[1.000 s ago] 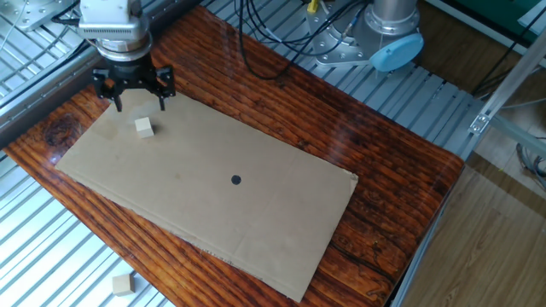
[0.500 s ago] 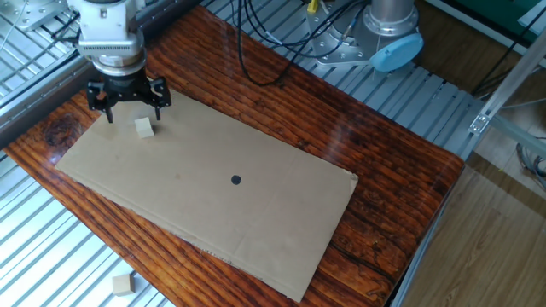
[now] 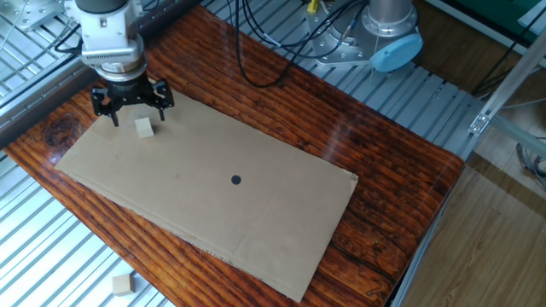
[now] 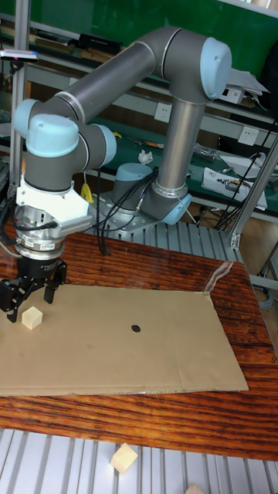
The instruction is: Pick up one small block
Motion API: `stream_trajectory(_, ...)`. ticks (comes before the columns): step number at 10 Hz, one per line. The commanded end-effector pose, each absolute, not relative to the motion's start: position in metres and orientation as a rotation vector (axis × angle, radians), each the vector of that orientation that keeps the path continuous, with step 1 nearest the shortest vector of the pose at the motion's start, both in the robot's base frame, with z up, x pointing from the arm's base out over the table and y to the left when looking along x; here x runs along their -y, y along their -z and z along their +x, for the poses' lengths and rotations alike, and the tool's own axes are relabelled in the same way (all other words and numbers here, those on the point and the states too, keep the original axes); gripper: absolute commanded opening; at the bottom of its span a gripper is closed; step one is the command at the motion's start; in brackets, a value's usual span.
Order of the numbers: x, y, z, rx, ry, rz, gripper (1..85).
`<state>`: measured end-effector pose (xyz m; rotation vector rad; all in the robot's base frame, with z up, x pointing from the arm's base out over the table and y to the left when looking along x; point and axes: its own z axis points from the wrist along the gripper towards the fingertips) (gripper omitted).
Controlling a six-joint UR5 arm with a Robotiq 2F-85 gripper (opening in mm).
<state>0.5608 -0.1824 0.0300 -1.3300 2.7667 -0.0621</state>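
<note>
The small block point(image 3: 144, 127) is a pale beige cube lying near the far left corner of the cardboard sheet point(image 3: 256, 213); in the tall fixed view the small block point(image 4: 32, 317) sits at the sheet's left end. My gripper point(image 3: 138, 115) hangs open just above and slightly behind it, pointing straight down, one finger on each side of the cube's line. In the tall fixed view the gripper point(image 4: 28, 303) has its fingertips point(image 4: 10, 310) close to the sheet, not touching the cube. Nothing is held.
A tanner wooden block point(image 3: 123, 285) lies off the table on the metal slats at the front left, seen also as the tanner block point(image 4: 123, 458). A black dot point(image 3: 236, 179) marks the sheet's middle. The arm's base and cables point(image 3: 375, 34) stand at the back.
</note>
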Motion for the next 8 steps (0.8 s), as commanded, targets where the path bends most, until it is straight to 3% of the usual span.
stream_trajectory(1,0.178,-0.023,0.558,-2.778,0.02,-1.331,82.3)
stream_trajectory(3,0.177,-0.019,0.561,-2.783,0.022,-1.323,71.7)
stream_trajectory(6,0.174,-0.013,0.563,-2.786,0.004,-1.316,68.0)
stream_trajectory(7,0.173,-0.011,0.563,-2.79,0.003,-1.31,59.3)
stream_trajectory(8,0.175,-0.01,0.564,-2.799,0.016,-1.296,44.3)
